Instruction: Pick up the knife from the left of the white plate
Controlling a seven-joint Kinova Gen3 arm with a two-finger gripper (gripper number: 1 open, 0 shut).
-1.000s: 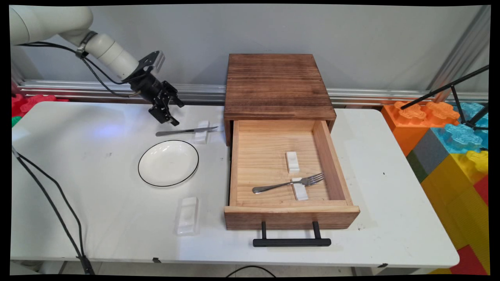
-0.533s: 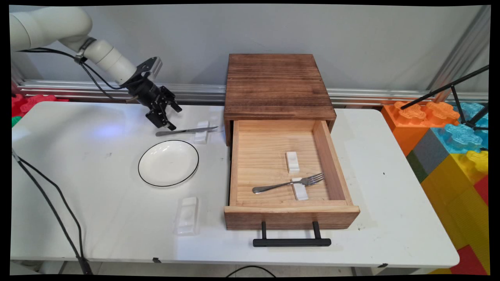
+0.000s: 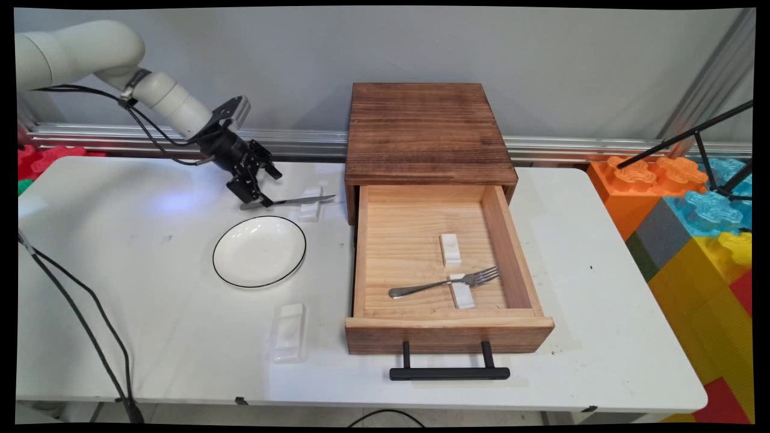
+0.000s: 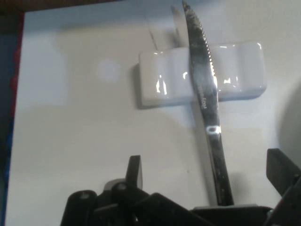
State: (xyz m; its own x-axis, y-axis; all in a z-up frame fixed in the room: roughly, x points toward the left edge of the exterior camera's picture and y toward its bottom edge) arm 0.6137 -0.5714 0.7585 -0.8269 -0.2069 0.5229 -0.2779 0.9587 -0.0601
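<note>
The pincer (image 3: 260,195) hangs low over the far left part of the white counter (image 3: 150,337), spread wide and grasping nothing, with the handle of a table knife (image 3: 287,201) lying between its two fingers. In the hand view one finger (image 4: 135,170) stands to the left of the handle and the other (image 4: 281,168) to the right, both apart from the metal, and the knife (image 4: 207,108) runs away from the pincer (image 4: 207,181) with its serrated blade propped across a white ceramic rest (image 4: 164,77). From the main view that knife rest (image 3: 310,210) sits just left of a dark wooden drawer box (image 3: 427,129), and the blade tip points toward the box. Just in front of the knife lies a round white plate with a thin black rim (image 3: 259,251), empty and flat on the counter. Nearer the counter's front edge, well apart from the plate, lies another white rest (image 3: 288,332) with nothing on it. The box's drawer (image 3: 508,240) is pulled fully open toward the camera, its black bar handle (image 3: 449,373) sticking out over the counter. Inside the light wood tray a fork (image 3: 444,282) lies with its neck across a small white rest (image 3: 462,291), tines toward the right wall, and a second small white rest (image 3: 450,249) sits bare just behind it. Large colored building blocks (image 3: 692,210) are stacked beyond the counter's right end.
</note>
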